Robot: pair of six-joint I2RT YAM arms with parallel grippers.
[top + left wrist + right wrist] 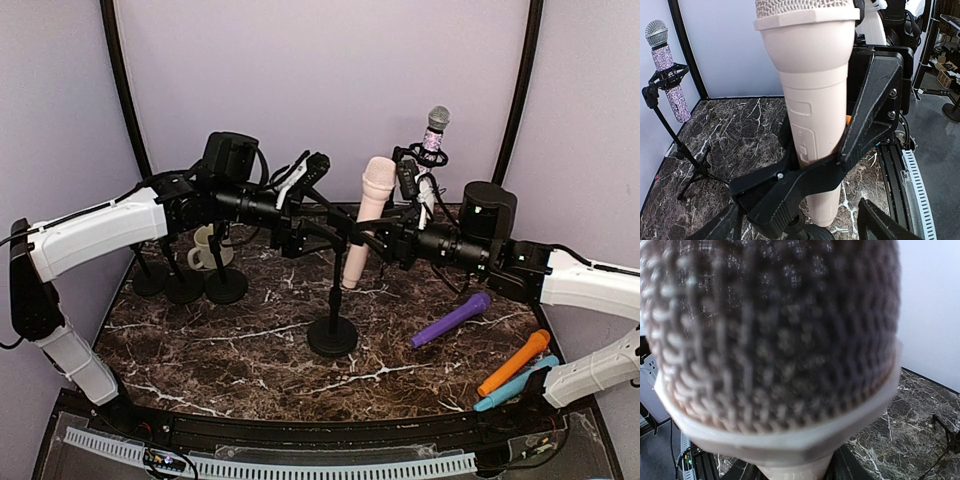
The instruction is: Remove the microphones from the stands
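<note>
Left jaws: spread wide. The left gripper [800, 212] shows both fingers [722, 227] at the bottom of its wrist view, one on each side of the mic clip [790, 185]. Can't tell if either finger touches the clip.
Right jaws: pinching the pink microphone [368, 215]. The right gripper [374, 243] comes in from the right and is on the body below the head.
Right wrist view: the mesh head fills the frame, close and blurred. Only dark slivers of the fingers show at the bottom edge.
Pink microphone: still seated in the clip, head up and base down, leaning slightly right in the top view. The body passes through the clip about halfway along its length.
Mic clip: black spring-clamp type on top of the centre stand [334, 295], closed around the mic body.
Centre stand: thin pole on a round black base in the middle of the marble table [200, 350], between the two arms.
Glitter microphone [435, 132]: upright in a holder on a tripod stand [690, 165] at the back right, clear of both grippers.
Loose mics: purple microphone [452, 320], orange microphone [515, 362] and light-blue microphone [510, 390] lie flat on the right side of the table.
Left side: cream mug [205, 248] among three round-base stands [227, 287], under the left arm.
</note>
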